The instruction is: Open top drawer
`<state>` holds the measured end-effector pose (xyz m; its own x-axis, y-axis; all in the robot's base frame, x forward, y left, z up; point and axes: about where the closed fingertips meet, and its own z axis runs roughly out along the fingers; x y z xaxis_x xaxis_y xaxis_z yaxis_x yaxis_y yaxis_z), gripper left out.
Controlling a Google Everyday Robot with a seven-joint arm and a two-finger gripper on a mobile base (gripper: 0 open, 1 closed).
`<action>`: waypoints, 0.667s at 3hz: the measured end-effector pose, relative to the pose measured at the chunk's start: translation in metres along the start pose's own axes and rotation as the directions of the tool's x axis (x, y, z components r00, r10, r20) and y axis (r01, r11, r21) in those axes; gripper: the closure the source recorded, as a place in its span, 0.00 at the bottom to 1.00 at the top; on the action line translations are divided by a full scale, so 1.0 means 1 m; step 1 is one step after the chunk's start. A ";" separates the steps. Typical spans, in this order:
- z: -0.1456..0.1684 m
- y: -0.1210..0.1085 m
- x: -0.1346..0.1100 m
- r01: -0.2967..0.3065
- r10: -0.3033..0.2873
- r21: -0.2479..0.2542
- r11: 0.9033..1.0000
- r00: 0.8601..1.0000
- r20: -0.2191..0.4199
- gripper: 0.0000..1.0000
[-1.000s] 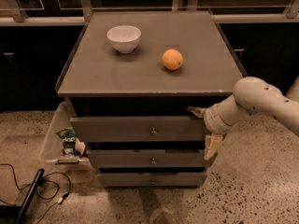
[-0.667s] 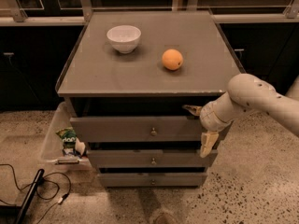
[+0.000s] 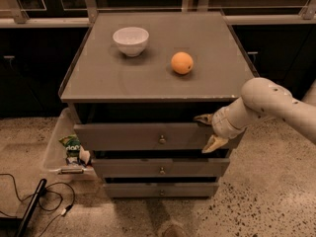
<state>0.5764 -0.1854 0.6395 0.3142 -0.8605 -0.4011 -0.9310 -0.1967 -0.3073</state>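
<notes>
The robot's gripper (image 3: 208, 131) hangs at the right end of the top drawer (image 3: 128, 136), its two pale, tapered fingers (image 3: 203, 118) spread wide. One finger points left just over the drawer's upper edge and the other angles down across the lower part of the front. Whether either finger touches the wood cannot be told. Nothing is held between them. The arm (image 3: 276, 102), a smooth cream tube with a rounded elbow, reaches in from the right edge.

The top drawer sits directly under the cabinet top (image 3: 207, 78), the highest of three stacked fronts. It is a flat, matte grey panel with a single small round brass knob (image 3: 162, 139) at its centre, and a dark gap runs above it. Beneath it are the middle drawer (image 3: 123, 168) and the bottom drawer (image 3: 128, 189), both shorter, grey and fitted with similar knobs.

The cabinet top is a smooth grey slab with a thin raised rim. A glossy white bowl (image 3: 131, 40) stands at its back left, and a round, dimpled orange (image 3: 182, 62) lies nearer the middle, well apart from the bowl.

Left of the cabinet, a clear plastic bin (image 3: 53, 147) on the floor holds a green packet (image 3: 72, 144). Black cables (image 3: 54, 204) trail over the speckled stone floor (image 3: 266, 196).
</notes>
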 end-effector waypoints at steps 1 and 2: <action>0.000 0.000 0.000 0.000 0.000 0.000 1.000 1.000 0.000 0.65; 0.000 0.000 0.000 0.000 0.000 0.000 1.000 1.000 0.000 0.89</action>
<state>0.5764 -0.1854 0.6394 0.3142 -0.8605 -0.4011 -0.9311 -0.1968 -0.3073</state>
